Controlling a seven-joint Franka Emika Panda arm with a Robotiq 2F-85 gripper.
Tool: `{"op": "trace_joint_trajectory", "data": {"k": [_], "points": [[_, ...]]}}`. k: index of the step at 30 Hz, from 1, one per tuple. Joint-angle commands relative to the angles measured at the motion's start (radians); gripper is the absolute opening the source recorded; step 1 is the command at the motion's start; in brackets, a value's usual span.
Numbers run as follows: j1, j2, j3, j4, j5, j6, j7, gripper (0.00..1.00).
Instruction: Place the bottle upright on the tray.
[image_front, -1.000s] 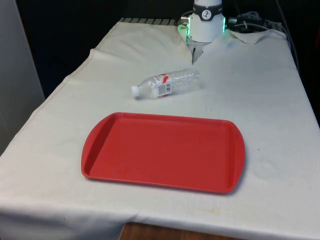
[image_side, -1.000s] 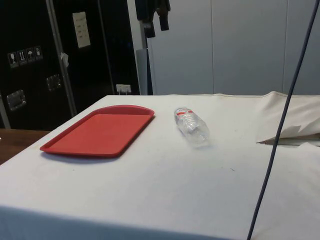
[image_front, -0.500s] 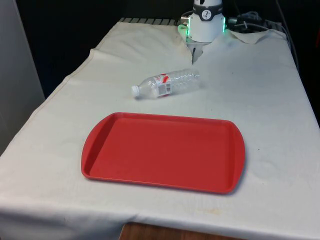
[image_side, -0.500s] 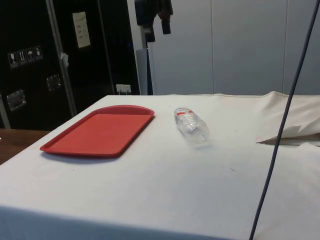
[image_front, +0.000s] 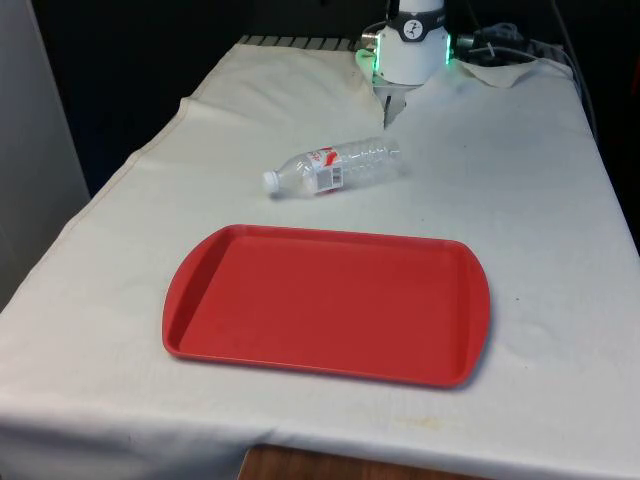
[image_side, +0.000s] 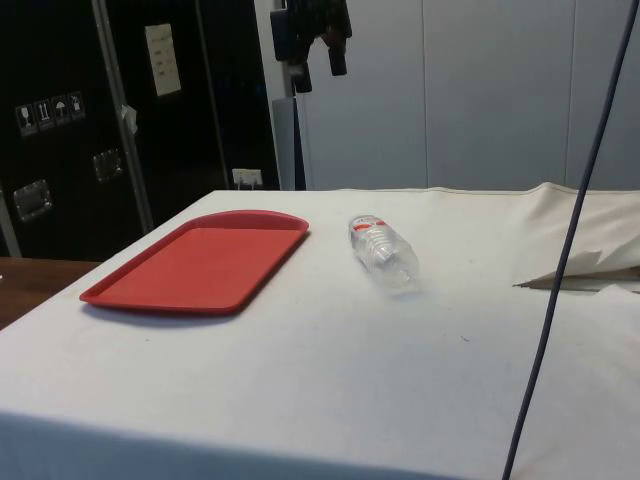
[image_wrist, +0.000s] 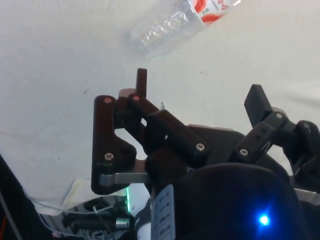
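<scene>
Red and bare, the tray (image_front: 326, 305) sits flat on the white cloth (image_front: 520, 200) with nothing on it. Clear plastic, white cap, red-and-white label — the bottle (image_front: 333, 167) lies on its side just beyond the tray's far edge, apart from it, cap pointing to the front view's left. High above the table hangs the gripper (image_side: 312, 58), its two fingers spread wide with nothing between them; from the wrist the gripper (image_wrist: 200, 95) looks down at the bottle (image_wrist: 175, 22) well below. By my reckoning nothing is done yet — descending, grasping, turning it upright and setting it down all remain.
</scene>
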Motion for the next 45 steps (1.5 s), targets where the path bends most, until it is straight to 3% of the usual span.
{"op": "trace_joint_trajectory", "data": {"k": [1, 45], "points": [[-0.003, 0.001, -0.001, -0.004, -0.008, 0.015, 0.013, 1.0], [-0.027, 0.071, -0.067, -0.017, -0.008, 0.066, 0.138, 1.0]]}}
